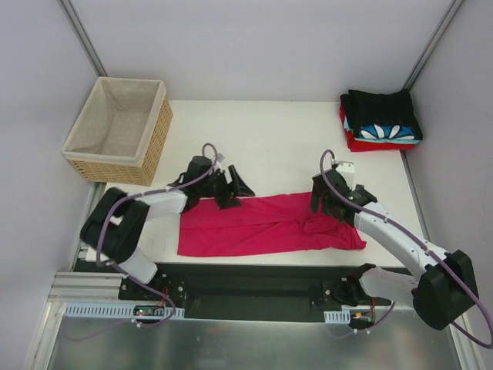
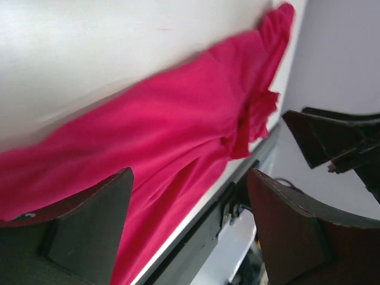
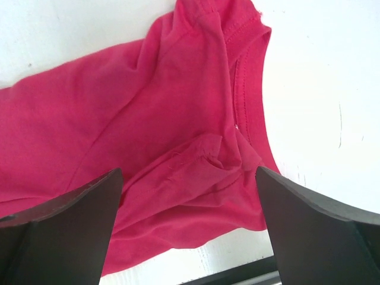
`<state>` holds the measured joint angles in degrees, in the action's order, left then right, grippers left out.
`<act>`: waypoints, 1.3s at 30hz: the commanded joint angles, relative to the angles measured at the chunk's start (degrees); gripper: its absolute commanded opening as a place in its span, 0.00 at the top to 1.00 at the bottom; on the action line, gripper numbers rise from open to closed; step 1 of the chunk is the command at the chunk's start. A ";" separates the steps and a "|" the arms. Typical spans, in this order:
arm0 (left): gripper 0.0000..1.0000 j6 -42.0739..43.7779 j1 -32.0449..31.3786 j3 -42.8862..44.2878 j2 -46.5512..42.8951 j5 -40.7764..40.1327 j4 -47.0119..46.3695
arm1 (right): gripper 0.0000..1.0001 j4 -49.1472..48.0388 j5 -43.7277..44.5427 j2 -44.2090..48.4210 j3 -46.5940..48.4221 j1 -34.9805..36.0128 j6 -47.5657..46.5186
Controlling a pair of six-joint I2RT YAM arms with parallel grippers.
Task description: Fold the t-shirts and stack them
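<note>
A crimson-pink t-shirt (image 1: 262,227) lies folded lengthwise in a long band along the table's near edge. My left gripper (image 1: 233,191) stands open at the far edge of its left half, and nothing sits between its fingers (image 2: 89,231); below them are the shirt (image 2: 178,119) and bare tabletop. My right gripper (image 1: 331,202) hovers open over the shirt's right end. Its wrist view has the collar (image 3: 249,77) and a bunched sleeve (image 3: 202,166) between the wide-apart fingers (image 3: 320,231). Folded t-shirts (image 1: 381,119), black on top of blue-white patterned and red ones, are stacked at the back right corner.
A woven wicker basket (image 1: 154,142) with beige lining stands at the table's back left corner. Bare white tabletop (image 1: 269,139) lies between the basket and the stack. The shirt's near edge runs close to the table's front edge (image 1: 269,262).
</note>
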<state>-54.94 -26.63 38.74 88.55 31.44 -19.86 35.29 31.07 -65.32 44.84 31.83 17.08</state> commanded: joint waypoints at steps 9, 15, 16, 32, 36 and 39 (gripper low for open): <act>0.23 -20.73 -16.69 22.95 30.26 13.56 -40.43 | 0.02 3.91 0.75 10.20 -1.86 -3.70 -1.26; 0.24 -20.03 -17.93 24.02 32.65 12.51 -39.47 | 0.02 4.79 -0.04 12.06 -2.21 -5.82 -2.05; 0.24 -19.86 -17.93 23.66 32.73 12.24 -39.38 | 0.02 4.88 -0.48 12.32 -2.30 -5.99 -2.14; 0.24 -22.32 -16.70 10.04 39.94 8.46 -49.84 | 0.02 4.97 -2.50 12.94 -3.71 -7.66 -2.84; 0.24 -24.51 -16.26 9.16 43.45 8.72 -55.01 | 0.02 3.48 -3.21 11.54 -4.49 -7.66 -3.02; 0.25 -25.48 -16.17 9.07 44.16 8.72 -55.99 | 0.02 0.59 -5.84 9.52 -4.76 -7.66 -3.37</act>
<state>-81.23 -43.24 50.15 128.16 41.19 -76.25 38.83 28.14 -53.69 40.73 24.45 15.03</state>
